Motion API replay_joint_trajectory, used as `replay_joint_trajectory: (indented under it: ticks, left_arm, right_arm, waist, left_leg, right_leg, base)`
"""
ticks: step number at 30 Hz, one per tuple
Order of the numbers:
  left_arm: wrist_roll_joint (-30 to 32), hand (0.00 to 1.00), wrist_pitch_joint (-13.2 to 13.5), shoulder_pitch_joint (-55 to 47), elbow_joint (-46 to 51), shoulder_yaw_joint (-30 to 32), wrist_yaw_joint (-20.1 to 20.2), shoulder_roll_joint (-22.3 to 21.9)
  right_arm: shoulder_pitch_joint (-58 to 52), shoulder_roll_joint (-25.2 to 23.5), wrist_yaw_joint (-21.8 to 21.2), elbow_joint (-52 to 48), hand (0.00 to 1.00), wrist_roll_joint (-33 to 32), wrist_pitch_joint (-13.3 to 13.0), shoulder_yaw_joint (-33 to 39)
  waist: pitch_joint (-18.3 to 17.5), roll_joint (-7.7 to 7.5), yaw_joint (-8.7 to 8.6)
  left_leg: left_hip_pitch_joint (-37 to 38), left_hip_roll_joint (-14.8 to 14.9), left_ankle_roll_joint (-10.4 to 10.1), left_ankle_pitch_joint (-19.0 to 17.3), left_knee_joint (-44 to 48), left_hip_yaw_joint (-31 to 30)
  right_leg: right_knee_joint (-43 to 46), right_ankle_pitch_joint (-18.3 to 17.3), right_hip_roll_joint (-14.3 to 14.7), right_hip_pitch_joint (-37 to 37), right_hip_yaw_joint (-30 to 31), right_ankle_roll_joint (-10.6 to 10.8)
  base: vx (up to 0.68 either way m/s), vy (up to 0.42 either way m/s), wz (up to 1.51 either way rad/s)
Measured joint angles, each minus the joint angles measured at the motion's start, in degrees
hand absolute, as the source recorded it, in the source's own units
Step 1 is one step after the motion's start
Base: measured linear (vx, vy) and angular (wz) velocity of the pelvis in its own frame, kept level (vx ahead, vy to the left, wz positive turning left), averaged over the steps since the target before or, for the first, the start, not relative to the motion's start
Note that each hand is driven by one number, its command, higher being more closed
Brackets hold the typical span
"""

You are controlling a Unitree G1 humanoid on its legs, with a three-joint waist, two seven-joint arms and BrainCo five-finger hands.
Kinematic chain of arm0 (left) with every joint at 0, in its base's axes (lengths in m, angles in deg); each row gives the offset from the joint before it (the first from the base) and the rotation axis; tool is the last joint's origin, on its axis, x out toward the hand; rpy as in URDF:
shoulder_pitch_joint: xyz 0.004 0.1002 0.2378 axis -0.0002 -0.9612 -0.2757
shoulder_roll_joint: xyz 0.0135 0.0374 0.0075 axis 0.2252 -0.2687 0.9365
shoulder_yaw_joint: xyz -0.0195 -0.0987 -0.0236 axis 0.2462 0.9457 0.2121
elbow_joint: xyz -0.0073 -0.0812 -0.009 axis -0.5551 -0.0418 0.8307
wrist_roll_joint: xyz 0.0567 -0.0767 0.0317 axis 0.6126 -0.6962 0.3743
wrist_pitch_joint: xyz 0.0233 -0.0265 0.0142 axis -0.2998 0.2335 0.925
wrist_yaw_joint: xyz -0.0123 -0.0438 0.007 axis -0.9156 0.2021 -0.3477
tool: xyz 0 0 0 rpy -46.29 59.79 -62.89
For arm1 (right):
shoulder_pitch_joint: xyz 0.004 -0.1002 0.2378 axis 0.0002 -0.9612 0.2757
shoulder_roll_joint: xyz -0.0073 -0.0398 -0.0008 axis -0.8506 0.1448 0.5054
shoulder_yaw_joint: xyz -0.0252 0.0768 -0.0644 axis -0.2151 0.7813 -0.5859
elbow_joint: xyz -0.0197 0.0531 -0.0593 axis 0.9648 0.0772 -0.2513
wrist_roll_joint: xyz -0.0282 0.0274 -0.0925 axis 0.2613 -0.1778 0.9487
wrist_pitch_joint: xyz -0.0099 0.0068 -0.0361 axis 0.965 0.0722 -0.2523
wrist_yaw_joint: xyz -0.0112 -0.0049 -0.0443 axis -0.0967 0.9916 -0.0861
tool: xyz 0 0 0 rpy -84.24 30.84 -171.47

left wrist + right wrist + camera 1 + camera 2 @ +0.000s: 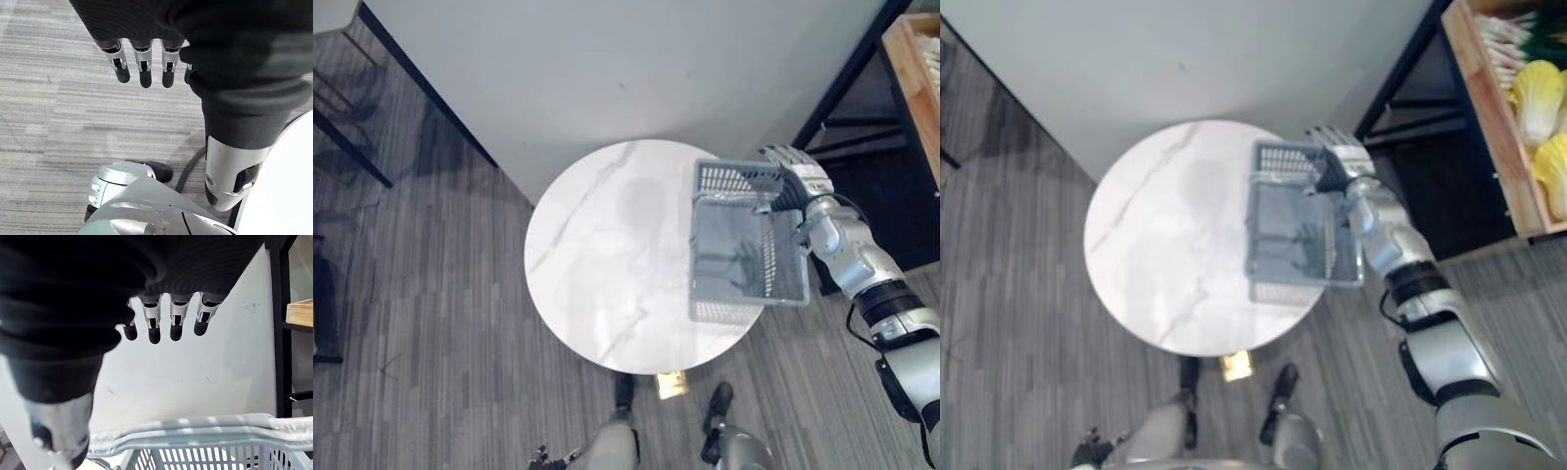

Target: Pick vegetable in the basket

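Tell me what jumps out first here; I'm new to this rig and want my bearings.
An empty grey mesh basket juts past the right edge of a round white marble table, with the right hand at its far right corner, fingers straight. Off to the right, a wooden crate holds yellow cabbages.

The right hand (795, 168) has silver fingers (176, 314) with dark tips and a black ribbed cover (68, 279) around the base of its thumb. Behind the wrist runs a rounded silver-grey arm (847, 257) ringed by a black band. The left hand (142, 58) looks alike.
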Motion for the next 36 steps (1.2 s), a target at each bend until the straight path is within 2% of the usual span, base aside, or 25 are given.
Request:
replay_joint_trajectory:
  ticks: [5, 16, 23, 24, 29, 30, 36]
  left_arm:
    - [-0.3, 0.0, 0.0, 0.0, 0.1, 0.0, -0.2, 0.0]
    - [-0.3, 0.0, 0.7, 1.6, 0.1, -0.9, -0.3, 0.1]
    - [-0.3, 0.0, 1.2, 2.0, 0.1, -2.4, -0.4, 0.1]
    - [-0.3, 0.0, 1.2, 2.0, 0.1, -2.4, -0.4, 0.1]
    - [-0.4, 0.0, 1.2, 2.2, 0.1, -2.6, -0.4, 0.1]
    - [-0.4, 0.0, 1.3, 2.3, 0.1, -3.5, -0.5, 0.2]
    - [-0.3, 0.0, 1.2, 2.9, 0.0, -4.6, -0.6, 0.5]
  right_arm:
    - [0.4, 0.0, 0.0, 0.0, 0.0, 0.0, 0.1, 0.0]
    - [3.8, 0.0, -0.1, 5.4, 0.0, 0.0, 0.0, 0.1]
    - [5.7, 0.0, 0.1, 10.9, 0.0, 0.2, 0.1, 0.2]
    - [5.7, 0.0, 0.1, 11.5, 1.0, 0.2, 0.2, 0.2]
    - [6.3, 0.0, 1.5, 15.7, 1.0, 0.8, 0.5, 3.6]
    - [7.4, 0.0, 2.7, 18.1, 1.0, 1.2, 1.2, 5.1]
    - [8.3, 0.0, 3.5, 20.6, 1.0, 1.9, 1.3, 5.1]
  waist:
    - [0.3, 0.01, -0.09]
    - [3.9, 0.41, 0.05]
    - [5.0, 1.42, 0.28]
    - [5.0, 1.44, 0.32]
    - [6.2, 1.75, 0.43]
    - [6.5, 2.19, 1.15]
    - [6.6, 2.24, 1.76]
  left_leg:
    - [-0.5, -0.1, 0.1, 0.1, 0.0, -0.1]
    - [-1.1, -0.3, 0.1, 0.3, 0.0, -0.5]
    - [-2.1, -0.5, 0.1, 0.5, 0.0, -1.8]
    - [-2.1, -0.6, 0.1, 0.5, 0.0, -1.9]
    - [-2.4, -0.8, 0.2, 0.7, 0.0, -2.6]
    - [-2.5, -0.8, 0.1, 0.8, 0.0, -3.0]
    - [-2.6, -0.8, 0.0, 1.0, 0.0, -3.5]
  right_leg:
    - [-0.1, 0.0, 0.0, -0.5, 0.1, 0.0]
    - [0.1, 0.0, -0.2, -1.0, 0.0, 0.0]
    - [0.0, 0.1, -0.4, -1.3, -0.9, 0.0]
    - [0.0, 0.1, -0.4, -1.3, -0.9, 0.0]
    - [0.1, 0.1, -0.7, -1.2, -1.3, 0.0]
    - [0.1, 0.1, -0.7, -1.2, -1.6, 0.0]
    - [0.0, 0.0, -0.7, -0.9, -2.2, 0.0]
  base:
    - [0.04, 0.004, 0.0]
    - [0.0, 0.002, 0.01]
    - [0.03, 0.005, 0.08]
    - [0.02, 0.011, 0.04]
    - [0.0, 0.011, 0.07]
    - [0.01, 0.009, 0.08]
    - [0.02, 0.004, 0.05]
